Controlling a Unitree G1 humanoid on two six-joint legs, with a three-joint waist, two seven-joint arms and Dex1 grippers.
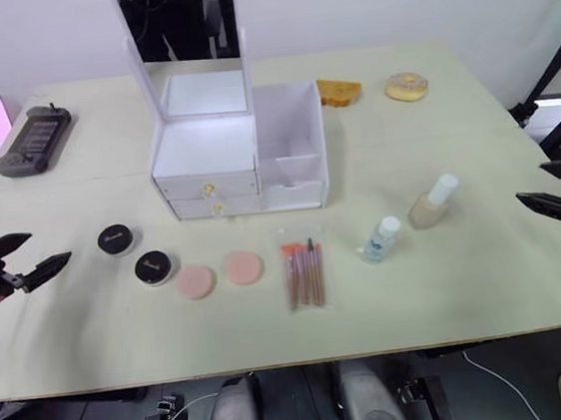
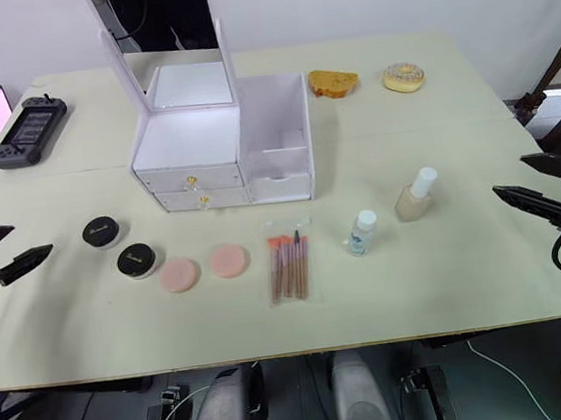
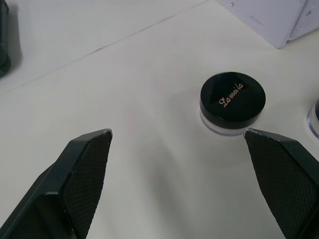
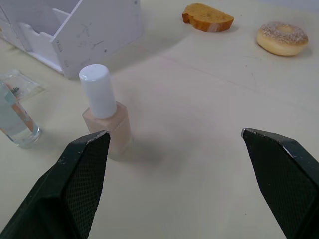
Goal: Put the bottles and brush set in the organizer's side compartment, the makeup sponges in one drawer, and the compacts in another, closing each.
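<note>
the organizer stands toward the back middle of the table, mirror up, both gold-knobbed drawers shut, and its side compartment open at the top with nothing from the task in it. i'd say the goods were laid out in a loose row in front of it so each is easy to reach: nothing stacked, nothing touching.

counted from the table's left edge: two compacts, two makeup sponges, one brush set in its clear sleeve, then two bottles, the clear one and the beige one.

the left gripper hangs near the left edge, spread wide and holding nothing, aimed at the nearer compact. the right gripper sits by the right edge, likewise spread and unladen, facing the beige bottle.

off to the back lie a bread slice, a doughnut and a game console.
</note>
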